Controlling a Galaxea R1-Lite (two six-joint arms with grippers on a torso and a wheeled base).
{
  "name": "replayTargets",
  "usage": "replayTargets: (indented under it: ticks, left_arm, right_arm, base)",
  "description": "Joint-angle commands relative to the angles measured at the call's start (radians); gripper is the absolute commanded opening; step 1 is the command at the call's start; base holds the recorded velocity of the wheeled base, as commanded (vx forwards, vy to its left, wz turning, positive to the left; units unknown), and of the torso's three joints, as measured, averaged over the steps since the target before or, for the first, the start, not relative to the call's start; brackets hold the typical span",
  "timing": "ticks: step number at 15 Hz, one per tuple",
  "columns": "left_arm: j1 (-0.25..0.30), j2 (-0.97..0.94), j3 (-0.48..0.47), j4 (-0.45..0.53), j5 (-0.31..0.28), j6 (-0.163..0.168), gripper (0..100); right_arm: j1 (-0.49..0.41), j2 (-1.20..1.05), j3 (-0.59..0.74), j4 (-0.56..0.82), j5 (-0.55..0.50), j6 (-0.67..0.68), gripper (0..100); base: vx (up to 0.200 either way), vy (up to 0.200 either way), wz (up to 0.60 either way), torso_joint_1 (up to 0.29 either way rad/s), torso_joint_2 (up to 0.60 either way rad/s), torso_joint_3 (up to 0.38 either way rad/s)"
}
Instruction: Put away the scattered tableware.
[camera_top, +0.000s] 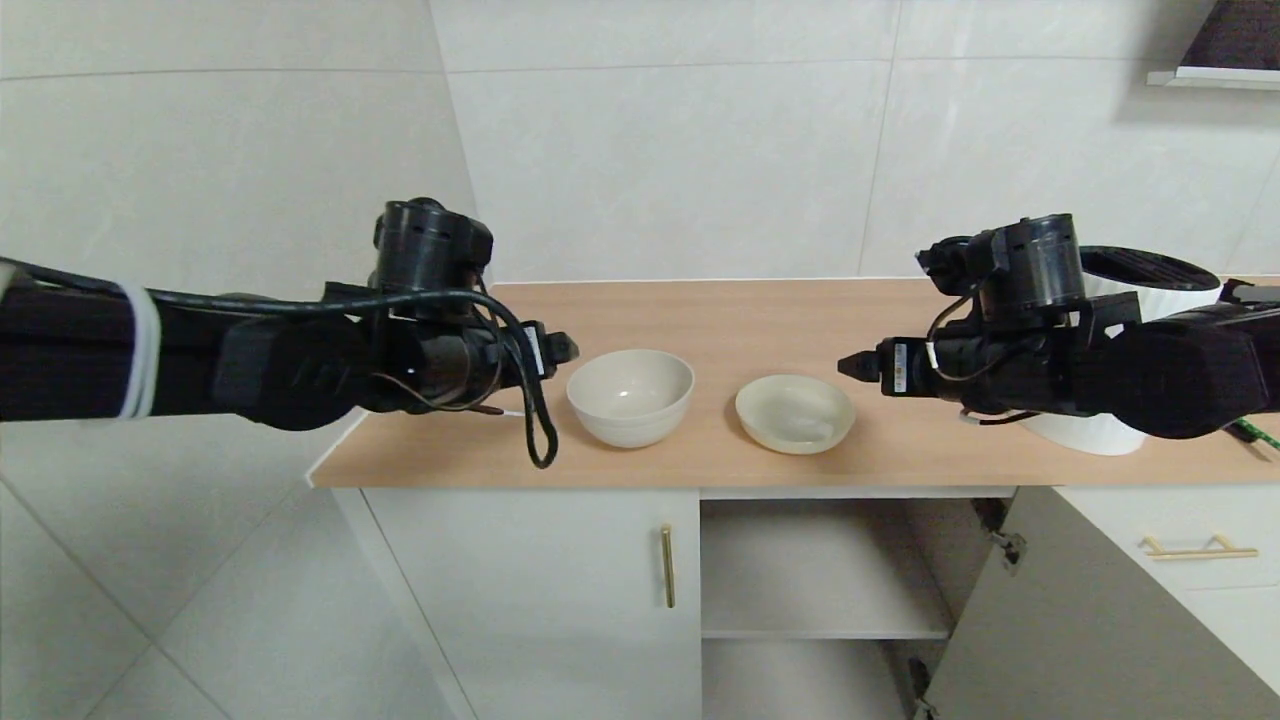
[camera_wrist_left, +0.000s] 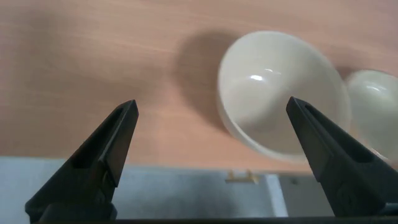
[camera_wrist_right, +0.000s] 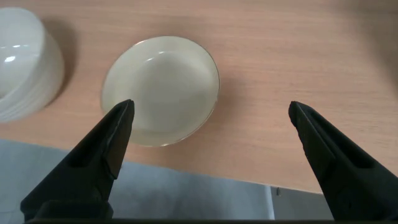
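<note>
- Head view: the deep bowl (camera_top: 630, 395) and the shallow dish (camera_top: 795, 412) sat side by side near the front edge of the wooden countertop (camera_top: 760, 320), close together but apart. The left gripper (camera_top: 560, 348) hung just beside the bowl on its outer side. The right gripper (camera_top: 850, 366) hung just beside the dish on the opposite side. Each arm was therefore nearer its own piece. Below the dish, the open cabinet showed a shelf (camera_top: 815, 600), probably where the pieces belong.
- Left wrist view: the left gripper (camera_wrist_left: 211, 106) had its fingers spread wide with nothing between them. The bowl (camera_wrist_left: 283, 93) lay below, closer to one finger than the other, so the gripper was not yet centred on the rim.
- Right wrist view: the right gripper (camera_wrist_right: 211, 107) was likewise spread and empty. The dish (camera_wrist_right: 160, 90) lay flat below it, off-centre towards one finger.
</note>
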Motion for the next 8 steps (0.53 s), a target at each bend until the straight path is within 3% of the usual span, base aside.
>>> replayTargets:
  ticks: [1, 4, 8]
  left_arm:
    - [-0.011, 0.109, -0.023, -0.027, 0.011, 0.000, 100]
    - [-0.011, 0.168, -0.028, -0.086, 0.011, 0.000, 100]
    - [-0.015, 0.198, -0.037, -0.092, 0.011, 0.000, 100]
  right_arm:
    - [0.000, 0.030, 0.003, -0.018, -0.017, 0.000, 100]
    - [0.002, 0.031, 0.006, -0.021, -0.021, 0.001, 100]
    - [0.004, 0.031, 0.007, -0.021, -0.021, 0.000, 100]
  base:
    - [0.000, 0.000, 0.00, 0.000, 0.00, 0.000]
    - [0.000, 0.000, 0.00, 0.000, 0.00, 0.000]
    - [0.000, 0.000, 0.00, 0.000, 0.00, 0.000]
